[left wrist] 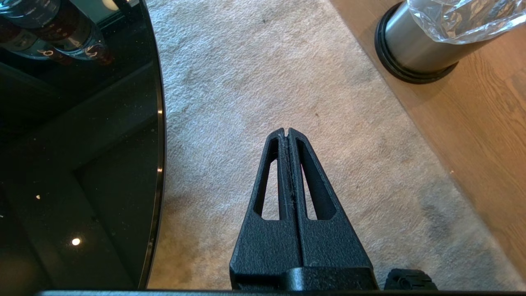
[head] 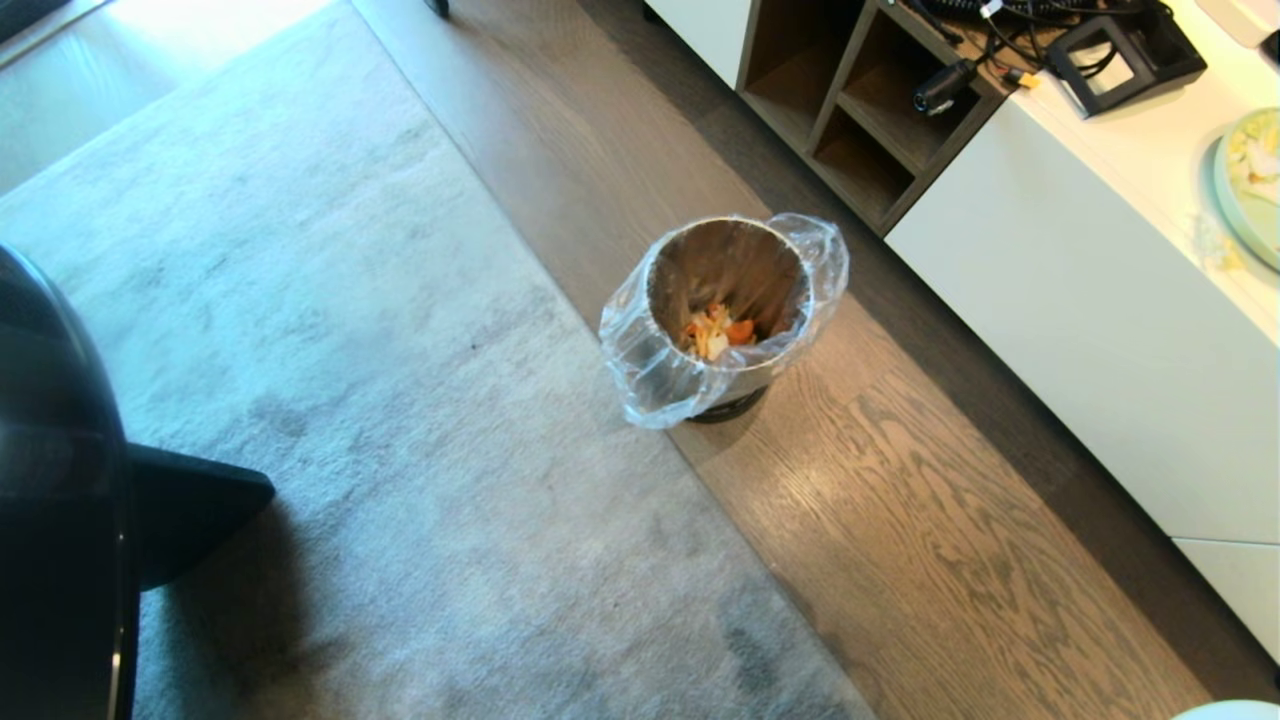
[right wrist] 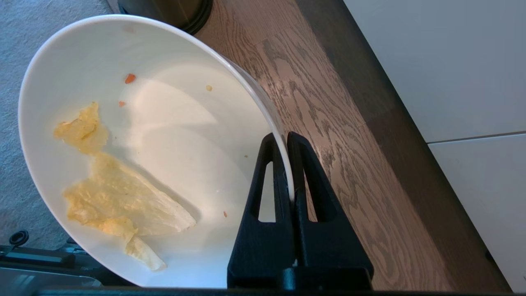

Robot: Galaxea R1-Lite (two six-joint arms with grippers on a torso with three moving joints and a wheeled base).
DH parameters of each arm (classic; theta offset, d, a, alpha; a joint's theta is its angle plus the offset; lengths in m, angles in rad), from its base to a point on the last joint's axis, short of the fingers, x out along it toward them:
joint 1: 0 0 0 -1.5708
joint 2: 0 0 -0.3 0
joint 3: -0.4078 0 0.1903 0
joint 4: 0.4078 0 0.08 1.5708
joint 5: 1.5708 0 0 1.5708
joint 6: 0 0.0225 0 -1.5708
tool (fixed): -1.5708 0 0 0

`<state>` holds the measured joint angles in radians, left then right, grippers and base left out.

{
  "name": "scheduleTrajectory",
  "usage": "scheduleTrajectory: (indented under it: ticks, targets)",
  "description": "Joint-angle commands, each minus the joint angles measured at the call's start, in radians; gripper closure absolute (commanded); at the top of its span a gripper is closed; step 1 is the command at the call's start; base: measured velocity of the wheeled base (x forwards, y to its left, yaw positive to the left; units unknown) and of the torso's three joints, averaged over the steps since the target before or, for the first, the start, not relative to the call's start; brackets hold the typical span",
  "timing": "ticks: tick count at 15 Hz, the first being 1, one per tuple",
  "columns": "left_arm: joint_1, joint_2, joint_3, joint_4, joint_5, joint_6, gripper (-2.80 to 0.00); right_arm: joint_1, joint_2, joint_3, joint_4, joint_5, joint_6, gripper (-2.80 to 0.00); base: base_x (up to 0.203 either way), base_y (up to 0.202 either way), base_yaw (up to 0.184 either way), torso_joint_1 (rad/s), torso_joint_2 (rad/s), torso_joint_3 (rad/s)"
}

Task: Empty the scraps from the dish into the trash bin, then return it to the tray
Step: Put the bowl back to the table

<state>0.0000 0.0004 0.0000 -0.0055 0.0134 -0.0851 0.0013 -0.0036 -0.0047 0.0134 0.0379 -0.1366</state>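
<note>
Judging from how things lie, the emptying step is largely done and the return to the tray is what remains. The dish (right wrist: 156, 135) is held by its rim in the right gripper (right wrist: 286, 139), whose jaws are pinched tight on the thin white wall, one jaw inside and one outside; the bowl is tilted steeply on edge above the wood floor (right wrist: 353, 164), beside the rug (head: 350, 400). Orange and pale scraps (head: 716, 332) are seen at the bottom of the trash bin (head: 727, 310), which stands on the floor at the rug's edge with its clear liner folded over the rim. Inside the dish a limp pale-yellow leaf (right wrist: 119, 193) and a few tiny orange crumbs are stuck to the wall, so a complete emptying cannot be claimed. The left gripper (left wrist: 287, 132) is parked over the rug near a dark glass table (left wrist: 82, 164), its jaws closed on nothing. The tray is not visible in any view; only a pale green plate (head: 1255, 180) is seen on the white worktop (head: 1140, 160) at the right. The next move is judged to call either for another tip over the bin or for the dish to be levelled, carried to the tray and released.
</note>
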Motion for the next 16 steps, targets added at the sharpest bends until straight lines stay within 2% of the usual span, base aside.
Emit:
scheduleTrajectory:
  ticks: [1, 5, 16]
  targets:
    - [0.000, 0.000, 0.000, -0.001, 0.000, -0.001, 0.00, 0.000, 0.004, 0.000, 0.000, 0.000, -0.001, 0.00, 0.000, 0.000, 0.000, 0.000, 0.00, 0.000]
    - [0.000, 0.000, 0.000, -0.001, 0.000, -0.001, 0.00, 0.000, 0.004, 0.000, 0.000, 0.000, -0.001, 0.00, 0.000, 0.000, 0.000, 0.002, 0.00, 0.076]
    - [0.000, 0.000, 0.000, -0.001, 0.000, -0.004, 0.00, 0.000, 0.004, 0.002, 0.000, 0.000, -0.001, 0.00, 0.000, 0.000, 0.000, 0.004, 0.00, 0.199]
